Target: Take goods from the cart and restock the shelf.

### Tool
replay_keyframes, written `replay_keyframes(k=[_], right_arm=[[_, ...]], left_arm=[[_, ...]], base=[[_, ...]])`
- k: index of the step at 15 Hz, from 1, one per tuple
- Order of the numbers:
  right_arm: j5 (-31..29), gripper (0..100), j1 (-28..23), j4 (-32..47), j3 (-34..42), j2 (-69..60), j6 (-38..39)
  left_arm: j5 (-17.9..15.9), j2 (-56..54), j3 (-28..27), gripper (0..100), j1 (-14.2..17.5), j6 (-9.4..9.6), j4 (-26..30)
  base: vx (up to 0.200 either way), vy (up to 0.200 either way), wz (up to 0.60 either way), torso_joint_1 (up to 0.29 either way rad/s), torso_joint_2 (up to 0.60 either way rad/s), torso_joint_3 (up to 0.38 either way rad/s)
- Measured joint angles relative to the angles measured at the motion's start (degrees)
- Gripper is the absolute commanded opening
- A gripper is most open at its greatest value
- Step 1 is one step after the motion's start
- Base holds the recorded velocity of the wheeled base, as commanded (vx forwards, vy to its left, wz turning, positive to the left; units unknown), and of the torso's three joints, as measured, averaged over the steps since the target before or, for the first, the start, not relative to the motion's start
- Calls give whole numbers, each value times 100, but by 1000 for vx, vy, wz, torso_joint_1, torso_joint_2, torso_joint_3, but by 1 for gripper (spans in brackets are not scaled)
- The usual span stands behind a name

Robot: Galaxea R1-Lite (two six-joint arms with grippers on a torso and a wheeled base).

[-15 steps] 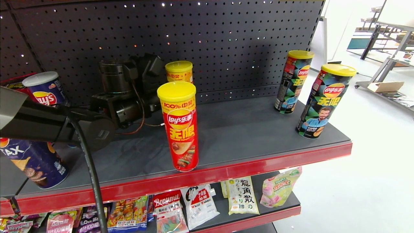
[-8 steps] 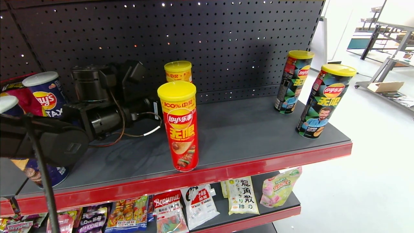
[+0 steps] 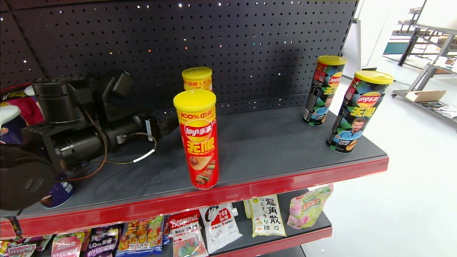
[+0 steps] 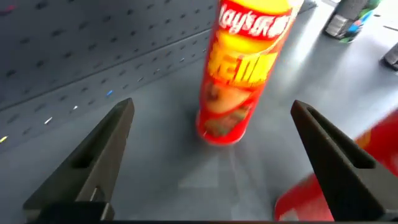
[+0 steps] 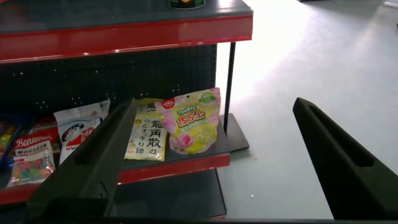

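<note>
Two red chip cans with yellow lids stand on the grey shelf (image 3: 271,142), one at the front edge (image 3: 198,139) and one at the back by the pegboard (image 3: 197,78). My left gripper (image 3: 167,125) hovers over the shelf just left of them, apart from both. In the left wrist view, this gripper (image 4: 208,155) is open and empty, with a red can (image 4: 242,74) standing beyond its fingertips. My right gripper (image 5: 214,155) is open and empty, low in front of the lower shelf.
Two dark green cans (image 3: 323,91) (image 3: 357,112) stand at the shelf's right end. Blue cans (image 3: 57,191) sit at the left, partly hidden by my left arm. Snack bags (image 5: 193,121) fill the lower shelf. The shelf's middle right is bare.
My left arm has drawn back to the left, away from the red cans, and now covers more of the blue cans. The cans have not moved.
</note>
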Motion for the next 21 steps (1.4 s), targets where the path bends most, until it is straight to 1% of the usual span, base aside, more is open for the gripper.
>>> replay_keyframes(k=[2, 3, 4, 5, 6, 9, 10, 11, 12, 14, 15, 16, 18, 20, 21], right_arm=[[2, 100, 0, 2, 0, 0, 0], [0, 100, 5, 0, 0, 0, 0], [0, 100, 2, 0, 0, 0, 0], [2, 100, 2, 4, 0, 0, 0], [2, 100, 0, 4, 0, 0, 0], [2, 100, 0, 2, 0, 0, 0], [2, 100, 0, 0, 0, 0, 0], [2, 100, 0, 0, 0, 0, 0], [2, 100, 0, 0, 0, 0, 0], [2, 100, 0, 2, 0, 0, 0], [2, 100, 5, 0, 0, 0, 0], [0, 100, 5, 2, 0, 0, -1], [2, 100, 2, 0, 0, 0, -1], [10, 100, 0, 4, 0, 0, -12], [11, 100, 0, 4, 0, 0, -30]], left_arm=[[165, -512, 315, 100, 93, 59, 200], [293, -873, 533, 100, 129, 96, 400], [372, -1264, 739, 100, 151, 118, 697], [433, -1766, 926, 100, 165, 132, 1146], [473, -2276, 1058, 100, 182, 139, 1713], [525, -4230, 1207, 100, 223, 139, 4072], [569, -4890, 1263, 100, 240, 113, 4669], [681, -5567, 1386, 100, 273, 79, 5104], [857, -6136, 1563, 100, 302, 45, 5355], [1493, -7089, 2065, 100, 355, -27, 5632], [1619, -7430, 2291, 100, 367, -167, 5683], [1616, -7703, 2461, 100, 367, -282, 5672], [1632, -8142, 2715, 100, 385, -308, 5684], [1960, -8396, 2812, 100, 419, -334, 5698], [1994, -8475, 2828, 100, 427, -339, 5694]], base=[[0, 0, 0, 0, 0, 0], [0, 0, 0, 0, 0, 0], [0, 0, 0, 0, 0, 0], [0, 0, 0, 0, 0, 0], [0, 0, 0, 0, 0, 0], [0, 0, 0, 0, 0, 0], [0, 0, 0, 0, 0, 0], [0, 0, 0, 0, 0, 0], [0, 0, 0, 0, 0, 0], [0, 0, 0, 0, 0, 0], [0, 0, 0, 0, 0, 0], [0, 0, 0, 0, 0, 0], [0, 0, 0, 0, 0, 0], [0, 0, 0, 0, 0, 0], [0, 0, 600, -2, 2, 12]])
